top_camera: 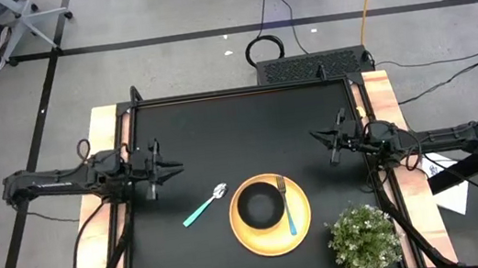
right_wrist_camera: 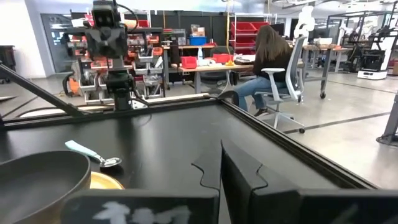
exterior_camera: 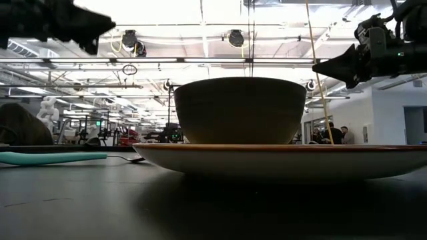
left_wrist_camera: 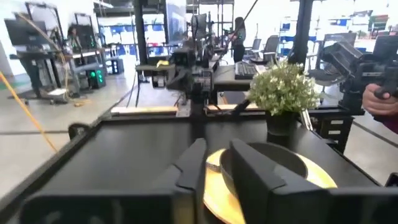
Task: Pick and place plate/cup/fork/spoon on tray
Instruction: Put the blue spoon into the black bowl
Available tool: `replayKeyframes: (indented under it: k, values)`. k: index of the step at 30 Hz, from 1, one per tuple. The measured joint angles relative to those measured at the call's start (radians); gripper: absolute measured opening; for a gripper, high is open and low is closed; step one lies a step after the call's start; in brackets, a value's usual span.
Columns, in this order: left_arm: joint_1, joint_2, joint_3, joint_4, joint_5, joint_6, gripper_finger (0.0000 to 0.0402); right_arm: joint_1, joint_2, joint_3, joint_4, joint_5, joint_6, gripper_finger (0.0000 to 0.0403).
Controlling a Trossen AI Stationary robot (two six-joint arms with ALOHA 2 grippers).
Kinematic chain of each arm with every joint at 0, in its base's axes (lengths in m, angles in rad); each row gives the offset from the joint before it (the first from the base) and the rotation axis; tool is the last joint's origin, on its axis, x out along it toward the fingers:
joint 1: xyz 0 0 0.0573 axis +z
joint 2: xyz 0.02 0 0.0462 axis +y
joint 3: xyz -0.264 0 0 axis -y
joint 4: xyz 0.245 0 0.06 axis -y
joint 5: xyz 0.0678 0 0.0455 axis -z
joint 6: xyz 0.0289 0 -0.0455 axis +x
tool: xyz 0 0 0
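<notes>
On black tabletop point(top_camera: 195, 149), near front edge: yellow tray point(top_camera: 273, 240) carried dark cup point(top_camera: 261, 207) w/ fork point(top_camera: 287, 209) beside it on the tray. Spoon point(top_camera: 204, 207) lay on tabletop just left of tray. Left gripper point(top_camera: 172, 170) hovered empty, fingers slightly parted; right gripper point(top_camera: 318, 136) closed, empty.

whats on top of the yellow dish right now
On the flat round yellow dish sit a small dark grey-black bowl-like cup and a teal-handled fork. The dish surface under the cup is covered.
</notes>
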Motion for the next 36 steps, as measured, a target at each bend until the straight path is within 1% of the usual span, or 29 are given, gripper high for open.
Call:
replayKeyframes:
  k: [3, 5, 8, 11, 14, 19, 24, 31, 34, 36]
  values:
    - [-0.024, 0.033, 0.066, -0.042, -0.016, 0.013, 0.0118, 0.000, 0.000, 0.000, 0.000, 0.000, 0.000, 0.0000]
    - [-0.033, 0.060, 0.111, -0.104, -0.025, -0.014, 0.0145, 0.000, 0.000, 0.000, 0.001, 0.000, 0.005, 0.0000]
    - [-0.037, 0.115, 0.190, -0.266, -0.061, -0.136, 0.0179, 0.000, 0.000, 0.000, 0.007, 0.000, 0.024, 0.0000]
    - [-0.041, 0.186, 0.251, -0.433, -0.093, -0.264, 0.0205, 0.000, 0.000, 0.000, 0.005, 0.000, 0.045, 0.0000]
    - [-0.050, 0.264, 0.290, -0.517, -0.098, -0.358, 0.0222, 0.000, 0.000, 0.000, -0.006, 0.000, 0.055, 0.0000]
    - [-0.063, 0.398, 0.336, -0.618, 0.013, -0.457, 0.0227, 0.000, 0.000, 0.000, -0.016, 0.000, 0.071, 0.0000]
    - [-0.089, 0.523, 0.348, -0.636, 0.118, -0.567, 0.0228, 0.000, 0.000, 0.000, -0.016, 0.000, 0.071, 0.0000]
    - [-0.139, 0.690, 0.348, -0.696, 0.165, -0.674, 0.0228, 0.000, 0.000, 0.000, -0.016, 0.000, 0.071, 0.0000]
    - [-0.162, 0.762, 0.348, -0.693, 0.199, -0.712, 0.0227, 0.000, 0.000, 0.000, -0.016, 0.000, 0.071, 0.0000]
    - [-0.176, 0.804, 0.348, -0.686, 0.200, -0.733, 0.0228, 0.000, 0.000, -0.001, -0.016, 0.000, 0.071, 0.0000]
